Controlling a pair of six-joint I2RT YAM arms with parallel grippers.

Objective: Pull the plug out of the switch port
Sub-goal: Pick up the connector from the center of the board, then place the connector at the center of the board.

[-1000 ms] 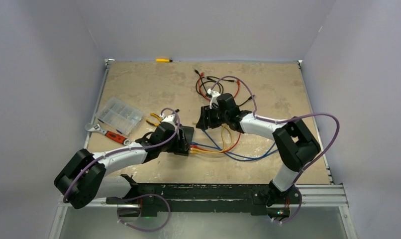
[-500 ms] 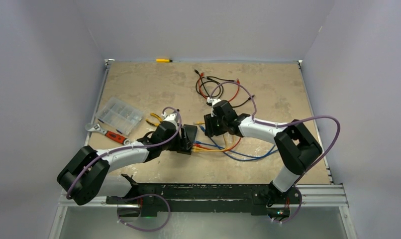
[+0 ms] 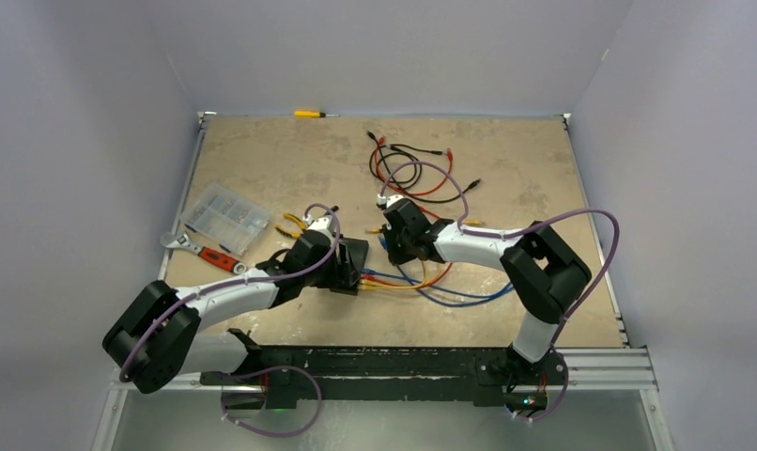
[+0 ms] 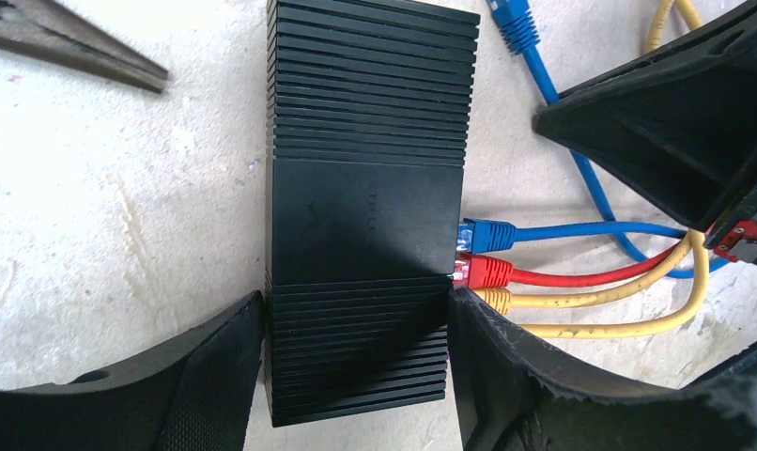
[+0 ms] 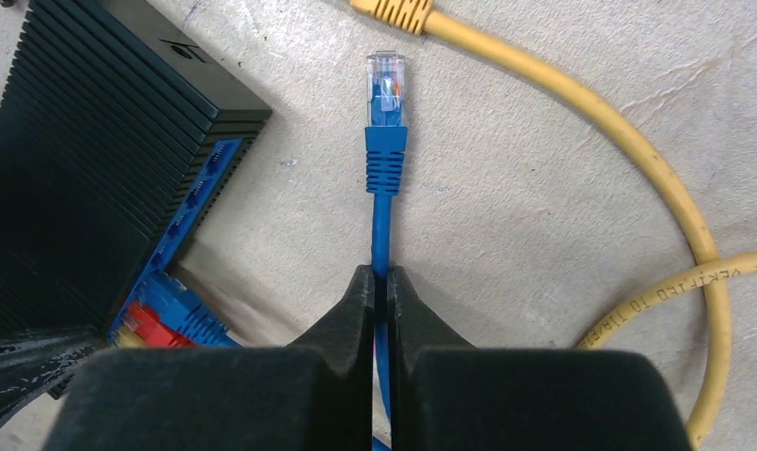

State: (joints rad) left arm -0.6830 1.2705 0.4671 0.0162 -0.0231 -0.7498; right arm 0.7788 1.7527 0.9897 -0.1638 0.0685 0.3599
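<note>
You have pliers (image 4: 65, 42) beyond the switch (image 4: 365, 216) and a loose yellow cable (image 5: 638, 178) curving beside your right gripper (image 5: 381, 282). A seated blue plug (image 4: 483, 235), red plug (image 4: 483, 272) and yellow plug (image 4: 495, 301) fill neighbouring sockets. Your left gripper (image 4: 356, 310) is clamped across the switch. The right one pinches the blue cable (image 5: 382, 216) behind its free blue plug (image 5: 386, 89), which lies on the table near the socket face.

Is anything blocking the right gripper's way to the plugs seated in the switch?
Mainly its own load: the right gripper is shut on a loose blue cable whose free plug lies on the table. On the switch, the blue plug and red plug are exposed; the left gripper holds the switch, one finger crowding the yellow plug.
</note>
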